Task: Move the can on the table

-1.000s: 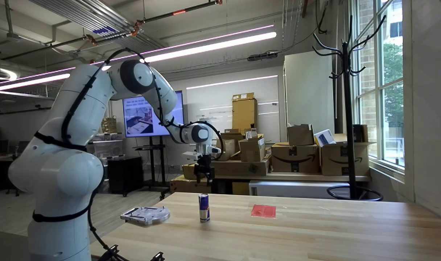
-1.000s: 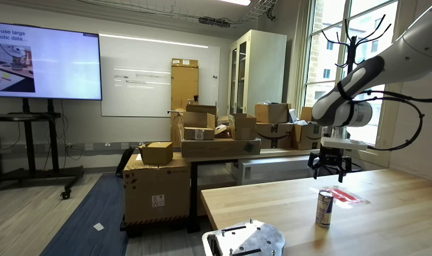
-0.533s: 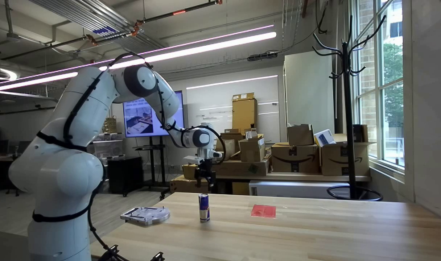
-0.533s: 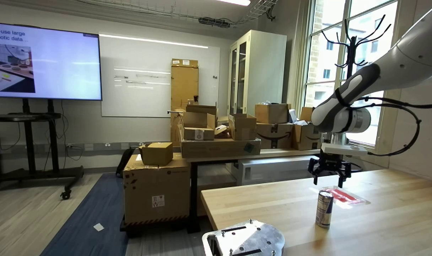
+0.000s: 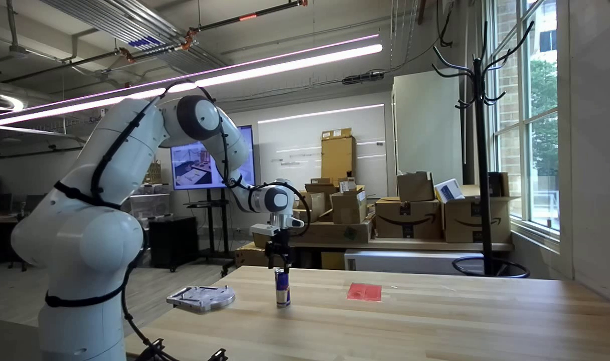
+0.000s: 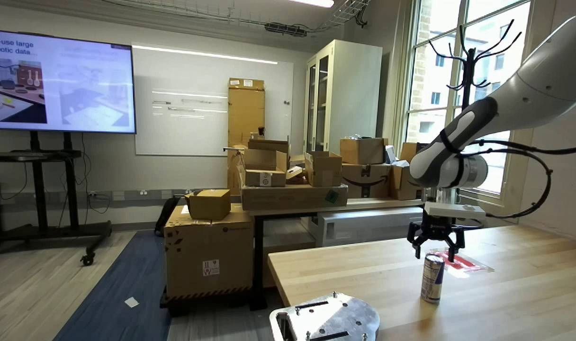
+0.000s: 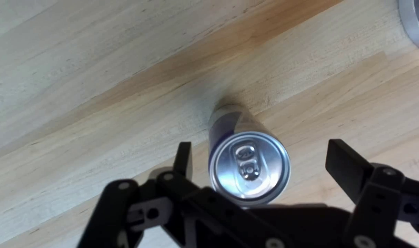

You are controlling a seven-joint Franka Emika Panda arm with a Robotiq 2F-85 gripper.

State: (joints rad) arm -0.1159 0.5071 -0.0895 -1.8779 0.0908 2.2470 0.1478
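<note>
1. Spread apart, the claw (image 6: 434, 257) hangs pointing down at the top of the can (image 5: 282, 290).
2. In the wrist view its fingers (image 7: 345, 168) stand on either side of the can, the table (image 7: 126, 86) showing in both gaps; whether their tips are level with the can's rim or above it is hard to judge.
3. The can stands upright, with the table under its base and a pull tab (image 7: 247, 160) lying flat on its top.
4. In both exterior views a slotted metal plate (image 6: 335, 315) lies to the left of the can, apart from it.
5. A red sheet (image 5: 364, 292) lies flat to the right of the can in an exterior view, also apart.
6. Well beyond the can are cardboard boxes (image 5: 408, 219), a lit screen (image 6: 60, 80) to its left and a black coat rack (image 5: 482, 150) to its right.
7. The white arm (image 5: 134, 150) reaches over the can from its left in an exterior view.
</note>
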